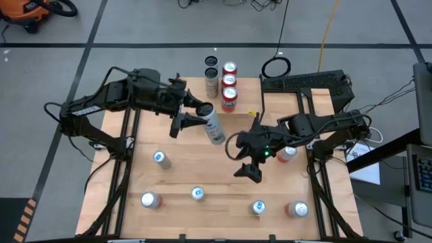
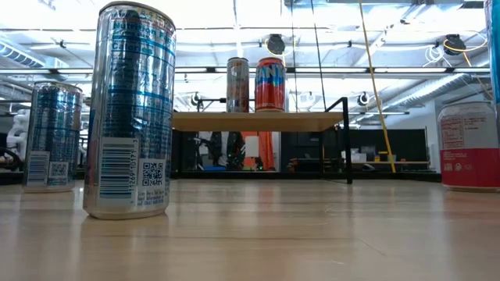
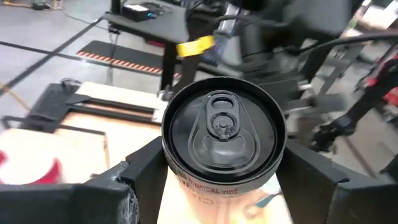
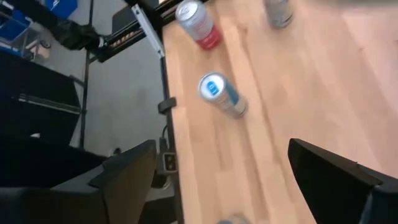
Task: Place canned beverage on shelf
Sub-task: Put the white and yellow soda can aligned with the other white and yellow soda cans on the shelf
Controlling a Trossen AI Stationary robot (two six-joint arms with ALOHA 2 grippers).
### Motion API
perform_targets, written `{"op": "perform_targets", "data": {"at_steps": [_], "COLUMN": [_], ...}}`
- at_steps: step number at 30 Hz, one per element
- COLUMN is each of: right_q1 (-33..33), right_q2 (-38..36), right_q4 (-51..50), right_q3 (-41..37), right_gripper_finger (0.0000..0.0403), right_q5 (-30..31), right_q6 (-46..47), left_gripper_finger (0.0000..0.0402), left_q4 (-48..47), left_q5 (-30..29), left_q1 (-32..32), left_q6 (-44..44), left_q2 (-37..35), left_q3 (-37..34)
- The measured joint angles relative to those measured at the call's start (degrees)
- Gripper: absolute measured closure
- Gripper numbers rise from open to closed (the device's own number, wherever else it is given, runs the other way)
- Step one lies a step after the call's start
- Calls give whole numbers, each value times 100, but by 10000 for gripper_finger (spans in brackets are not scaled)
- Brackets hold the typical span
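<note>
My left gripper (image 1: 196, 116) is shut on a pale can with a black top (image 1: 213, 127), in the middle of the table's far half. In the left wrist view the can's top (image 3: 222, 124) faces the camera. The shelf (image 2: 258, 121) stands at the far middle of the table on thin black legs, with several cans (image 1: 229, 81) on its board; two of them show in the low view (image 2: 269, 84). My right gripper (image 1: 248, 169) hangs open and empty over the table's middle, right of the held can. Neither arm nor the held can shows in the low view. My left gripper pinches the can between its two fingers (image 3: 140, 171), one on each side of the body just below the top rim (image 3: 186, 180). The fingers come from the table's left and lie across the can. The can sits tilted, its top toward the wrist, its bottom toward the table's near right.
Several loose cans stand on the table's near half (image 1: 160, 158) (image 1: 198, 194) (image 1: 258, 207) (image 1: 297, 209), one more beside my right arm (image 1: 289, 153). Two blue-topped cans (image 2: 129, 109) stand close before the low camera. A black frame (image 1: 304, 84) lies at the far right.
</note>
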Motion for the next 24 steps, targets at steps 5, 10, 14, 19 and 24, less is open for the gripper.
{"op": "perform_targets", "data": {"at_steps": [5,10,14,19,24], "right_q1": [272,509,624,637,588], "right_q2": [0,0,0,0,0], "right_q4": [-49,-57,-59,-59,-59], "right_q3": [0,0,0,0,-2], "right_gripper_finger": [60,60,60,60,60], "right_q5": [129,512,688,739,836], "right_q6": [239,436,439,450,277], "left_gripper_finger": [149,149,149,149,149], "left_q4": [-217,-248,-264,-284,-309], "left_q5": [45,252,663,891,1082], "left_q1": [410,895,1345,1796,2049], "left_q6": [615,1131,1303,1656,1963], "left_q2": [9,32,75,168,401], "left_q3": [0,0,4,4,4]}}
